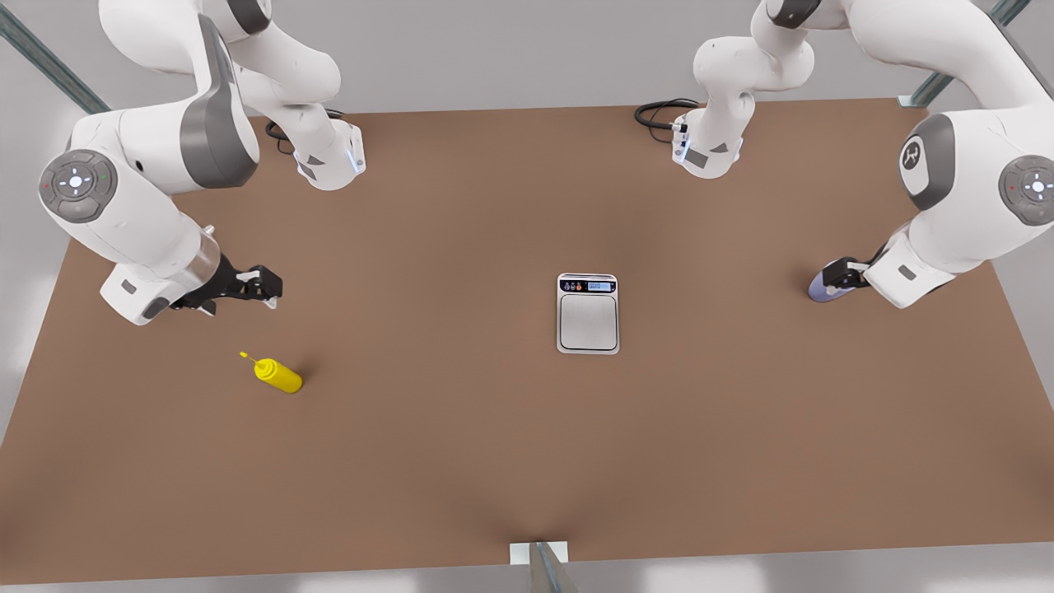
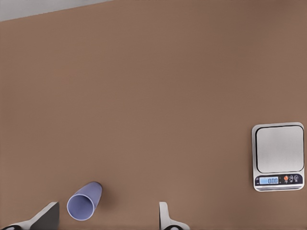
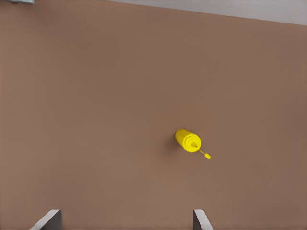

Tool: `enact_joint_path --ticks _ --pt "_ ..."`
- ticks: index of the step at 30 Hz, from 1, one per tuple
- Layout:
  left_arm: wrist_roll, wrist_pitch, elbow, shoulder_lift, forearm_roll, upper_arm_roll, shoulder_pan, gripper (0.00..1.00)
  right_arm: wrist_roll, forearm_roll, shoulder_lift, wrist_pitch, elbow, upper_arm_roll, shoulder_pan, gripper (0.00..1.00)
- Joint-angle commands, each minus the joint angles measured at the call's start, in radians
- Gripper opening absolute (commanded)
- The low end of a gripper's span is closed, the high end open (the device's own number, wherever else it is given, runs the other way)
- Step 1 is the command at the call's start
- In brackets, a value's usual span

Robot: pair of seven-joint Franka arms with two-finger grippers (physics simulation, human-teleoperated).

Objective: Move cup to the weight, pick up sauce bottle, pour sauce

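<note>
The lavender-blue cup (image 1: 818, 288) stands on the brown table at the front view's right, partly hidden behind my left gripper (image 1: 844, 274). In the left wrist view the cup (image 2: 84, 203) sits between the open fingers (image 2: 47, 216), closer to one of them, and my left gripper (image 2: 105, 221) does not touch it. The weight (image 1: 588, 323) (image 2: 278, 148) lies near the table's middle with its plate bare. The yellow sauce bottle (image 1: 279, 375) (image 3: 187, 140) stands at the front view's left. My right gripper (image 1: 262, 288) (image 3: 125, 223) hangs open a short way behind it.
Both arm bases (image 1: 331, 156) (image 1: 706, 148) stand at the table's back edge, with a black cable (image 1: 659, 111) beside one. A metal bracket (image 1: 539, 553) sits at the middle of the front edge. Bare brown tabletop (image 1: 445, 428) surrounds the weight.
</note>
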Motion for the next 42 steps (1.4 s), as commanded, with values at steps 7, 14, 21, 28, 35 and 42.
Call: enact_joint_path --ticks 7,14,21,28,35,42 --pt "0.350 0.222 -0.227 0.067 -0.023 0.017 0.290 1.00 0.011 -0.009 0.146 0.075 0.002 -0.008 -0.008 1.00" --pt "0.356 0.557 -0.684 -0.124 -0.066 0.129 0.267 1.00 0.008 -0.011 0.166 0.123 -0.001 -0.011 -0.014 1.00" --pt "0.356 0.636 -0.819 -0.107 -0.066 0.178 0.270 1.00 0.008 -0.006 0.189 0.130 0.006 -0.009 -0.019 1.00" --pt "0.356 0.638 -0.818 -0.028 -0.064 0.189 0.290 0.80 0.001 -0.006 0.189 0.137 0.008 -0.012 -0.040 1.00" --pt "0.354 0.658 -0.816 0.015 -0.066 0.209 0.290 0.77 0.003 -0.006 0.189 0.137 0.008 -0.012 -0.042 1.00" --pt "0.348 0.667 -0.816 0.051 -0.066 0.209 0.290 0.77 0.006 -0.008 0.187 0.137 0.008 -0.012 -0.043 1.00"
